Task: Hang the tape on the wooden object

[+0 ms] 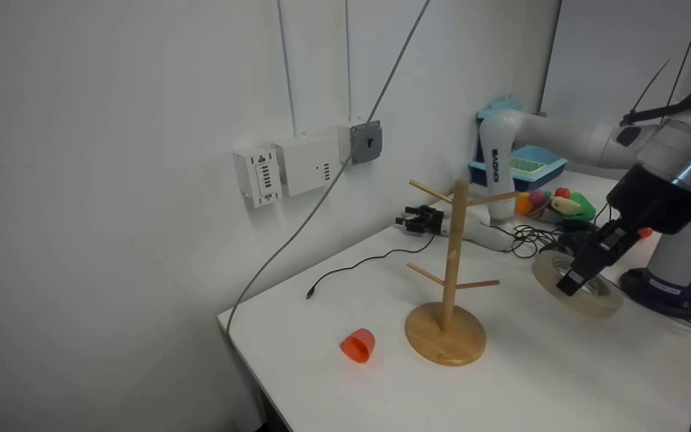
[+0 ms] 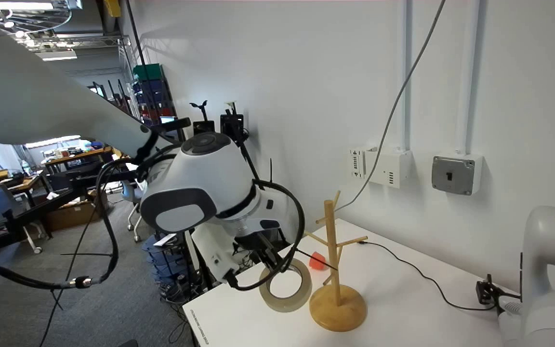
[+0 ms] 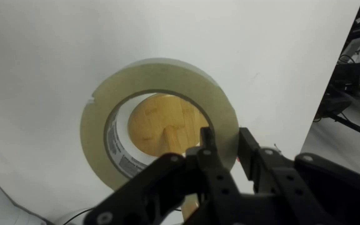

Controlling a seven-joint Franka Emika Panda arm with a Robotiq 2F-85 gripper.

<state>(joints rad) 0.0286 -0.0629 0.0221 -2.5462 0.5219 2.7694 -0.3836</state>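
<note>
The tape [image 1: 600, 307], a flat pale beige ring with a wide hole, is held tilted above the table, to the right of the wooden stand [image 1: 454, 240] and apart from it. In an exterior view the tape [image 2: 284, 304] appears left of the stand [image 2: 333, 250]. The stand is upright, with a round base and several angled pegs, all bare. My gripper [image 3: 225, 139] is shut on the tape's rim [image 3: 167, 78], one finger inside the hole and one outside. The stand's base [image 3: 164, 118] shows through the hole. The gripper partly hides the tape's near edge.
An orange-red cup [image 1: 357, 345] lies on the white table near the stand. A second arm [image 1: 498, 156] with a black gripper [image 1: 420, 219] stands near the wall. A black cable [image 1: 375, 257] lies on the table. Toy vegetables [image 1: 564, 205] and a blue basket [image 1: 534, 168] are behind.
</note>
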